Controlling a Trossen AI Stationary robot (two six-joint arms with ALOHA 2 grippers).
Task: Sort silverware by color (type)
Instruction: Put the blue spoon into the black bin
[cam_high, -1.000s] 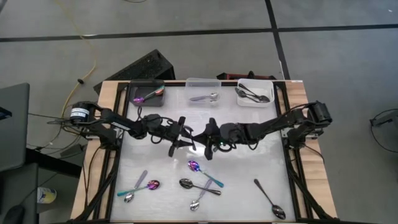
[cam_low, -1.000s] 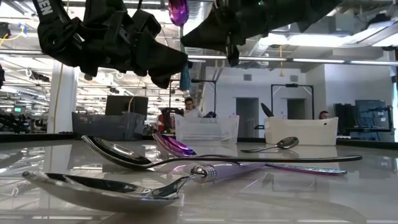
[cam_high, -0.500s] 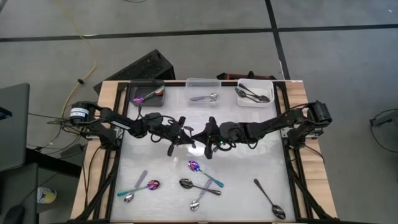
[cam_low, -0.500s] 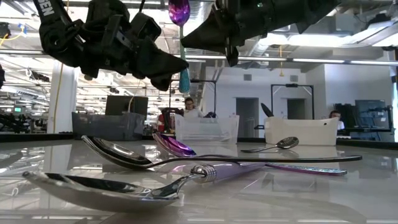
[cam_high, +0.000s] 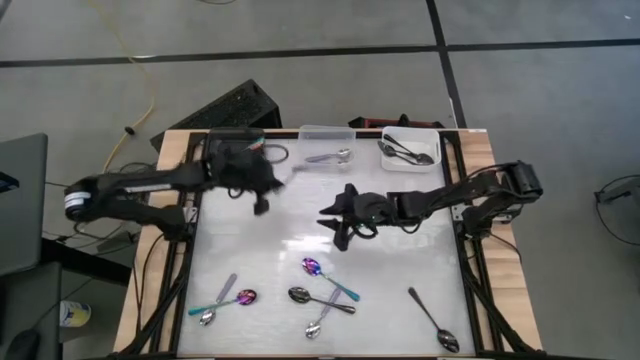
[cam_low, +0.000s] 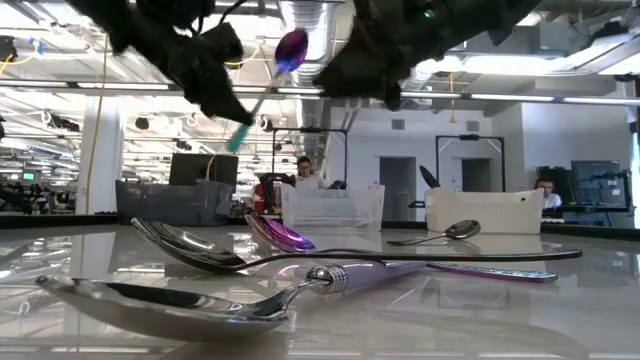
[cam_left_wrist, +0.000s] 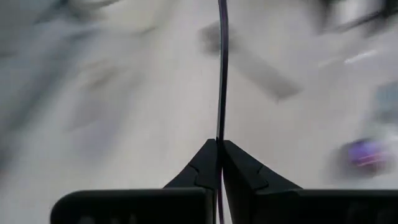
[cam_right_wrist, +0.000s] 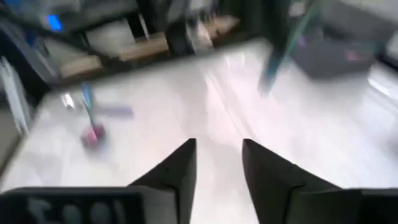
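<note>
Your left pincer (cam_low: 215, 85) is clamped on a purple spoon (cam_low: 268, 80) above the bench (cam_high: 400, 260), near the dark bin (cam_high: 225, 160); its long axis tilts, bowl up, teal handle down. Further right, your right pincer (cam_high: 335, 222) hangs mid-bench, fingers apart, empty. Spoons (cam_high: 325, 290) lie below.

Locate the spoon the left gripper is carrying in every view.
High view: blurred, at the left gripper by the dark grey bin.
Low view: purple spoon, tilted, top centre.
Left wrist view: thin edge-on between shut fingers.
Right wrist view: cannot tell.
Shared landmark: the dark grey bin.
</note>
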